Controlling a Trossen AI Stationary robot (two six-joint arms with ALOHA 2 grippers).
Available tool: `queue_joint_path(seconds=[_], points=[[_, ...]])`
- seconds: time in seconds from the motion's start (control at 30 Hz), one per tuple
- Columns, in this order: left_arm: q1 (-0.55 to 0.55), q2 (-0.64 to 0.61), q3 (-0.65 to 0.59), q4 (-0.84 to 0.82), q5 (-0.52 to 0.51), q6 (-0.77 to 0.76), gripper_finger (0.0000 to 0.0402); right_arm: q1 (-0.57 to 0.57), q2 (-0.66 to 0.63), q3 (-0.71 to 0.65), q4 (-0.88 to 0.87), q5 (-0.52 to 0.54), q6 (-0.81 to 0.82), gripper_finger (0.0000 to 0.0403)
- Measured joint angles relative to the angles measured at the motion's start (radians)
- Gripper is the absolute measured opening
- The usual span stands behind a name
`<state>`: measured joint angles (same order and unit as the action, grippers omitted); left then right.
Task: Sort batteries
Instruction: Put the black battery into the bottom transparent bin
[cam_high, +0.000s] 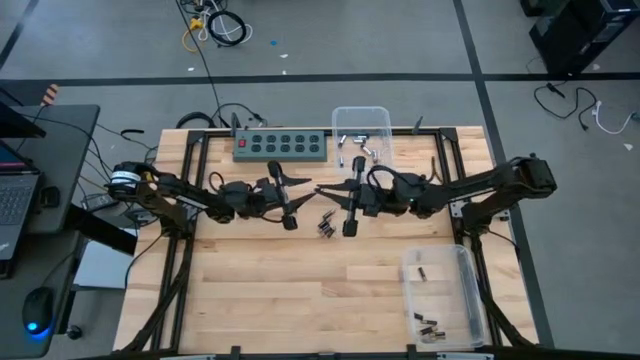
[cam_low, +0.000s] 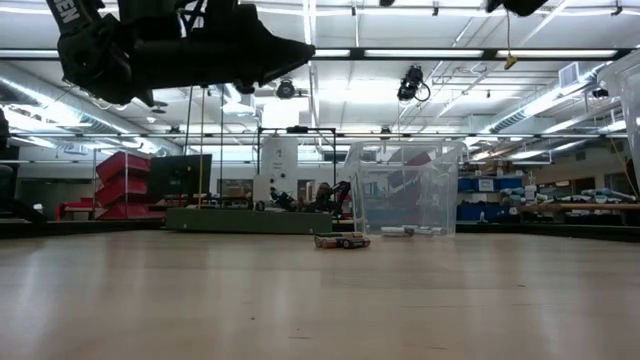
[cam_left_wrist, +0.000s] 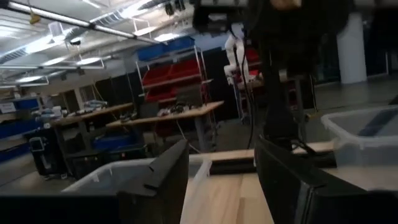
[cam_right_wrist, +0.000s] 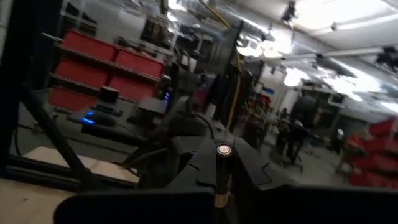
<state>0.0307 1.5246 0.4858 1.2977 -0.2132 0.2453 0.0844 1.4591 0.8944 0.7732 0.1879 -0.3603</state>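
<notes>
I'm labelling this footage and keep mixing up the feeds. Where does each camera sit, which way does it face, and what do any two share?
High view: above the table, looking straight down; both arms, left claw and right claw over the centre.
Low view: at tabletop height, looking level across; an arm overhead.
Left wrist view: on the left arm, looking past its open fingers into the room.
Right wrist view: on the right arm, looking past its shut claw.
Shared: high and low views both show the loose batteries and the clear bin.
</notes>
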Motion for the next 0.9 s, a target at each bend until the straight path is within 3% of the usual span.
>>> queue_joint_path(seconds=[0.17,0.4,0.67,0.9], points=[[0.0,0.0,0.0,-0.038,-0.011,0.001,0.0183,0.031,-0.121,0.0,-0.259,0.095,0.029,0.0015],[0.0,0.0,-0.001,-0.077,-0.025,0.002,0.0183,0.082,-0.345,0.0,-0.696,0.096,0.169,0.0015],[0.0,0.0,-0.001,-0.079,-0.025,0.005,0.0184,0.131,-0.591,0.0,-1.144,-0.152,0.459,0.0016],[0.0,0.0,-0.001,-0.115,-0.025,0.005,0.0184,0.188,-0.655,0.0,-1.533,-0.302,1.008,0.0018]])
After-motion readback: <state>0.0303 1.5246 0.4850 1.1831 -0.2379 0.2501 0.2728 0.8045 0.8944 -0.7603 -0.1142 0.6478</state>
